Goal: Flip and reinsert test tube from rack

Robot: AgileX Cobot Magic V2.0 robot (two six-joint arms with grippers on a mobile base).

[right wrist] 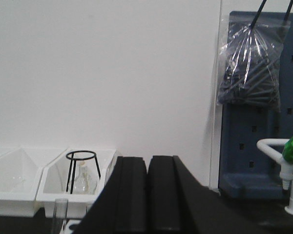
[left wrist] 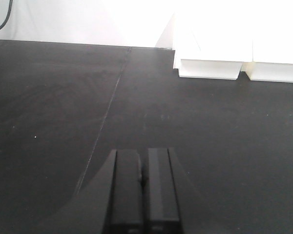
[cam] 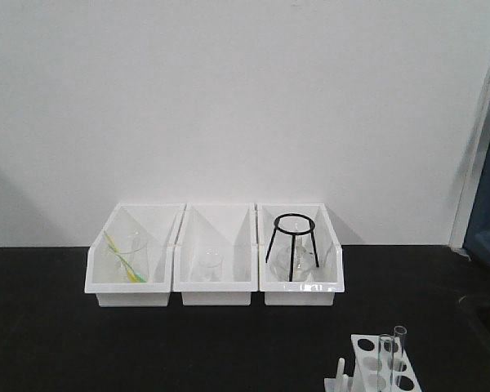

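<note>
A: How much of the small white plastic test tube rack (cam: 371,358) shows in front?
B: The bottom edge cuts it off, along with the lower ends of the two slender clear glass tubes (cam: 400,343).
A: From the right wrist?
B: The right gripper (right wrist: 147,161), fingers pressed together, hides nearly all of it.
A: The white plastic bins (left wrist: 210,66)?
B: Washed out in the left wrist view.

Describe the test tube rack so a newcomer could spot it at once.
On the black table, look nearer the camera than the row of three white bins, at the front view's lower right. The rack is the low white plate there; unlike the bins, it has round holes and holds two clear tubes upright.
</note>
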